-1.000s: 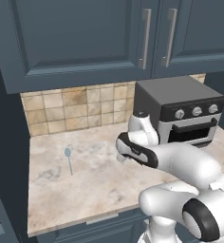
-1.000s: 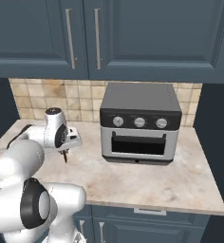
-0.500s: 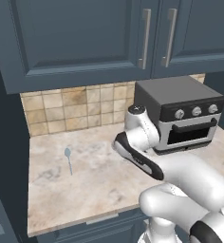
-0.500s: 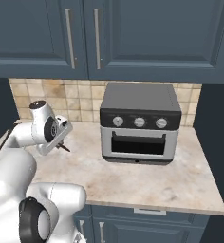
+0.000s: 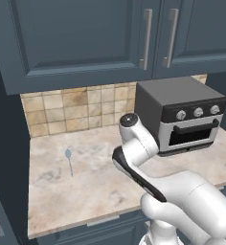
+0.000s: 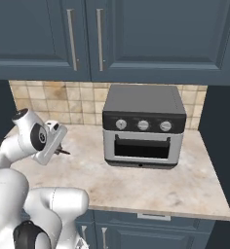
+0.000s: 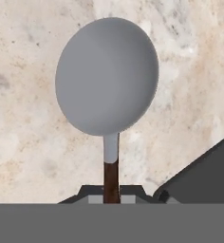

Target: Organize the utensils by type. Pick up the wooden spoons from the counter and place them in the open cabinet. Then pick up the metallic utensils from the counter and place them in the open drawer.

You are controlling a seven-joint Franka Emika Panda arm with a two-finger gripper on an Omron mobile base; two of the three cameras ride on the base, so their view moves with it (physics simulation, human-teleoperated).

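White two-finger gripper [image 7: 111,192], seen from the hand camera: the jaws are clenched on the thin dark handle of a small utensil with a round silver-grey head [image 7: 107,76], which stands out above the beige marbled stone counter [image 7: 28,156]. A corner of the grey toaster oven [image 7: 204,173] shows at lower right. From the right base camera, the hand hangs over the counter's left part, the utensil's dark tip [image 6: 63,151] protruding. From the left base camera, a small pale silver-blue spoon [image 5: 69,160] lies flat on the counter [image 5: 86,186], well apart from the arm, left of the oven [image 5: 182,115].
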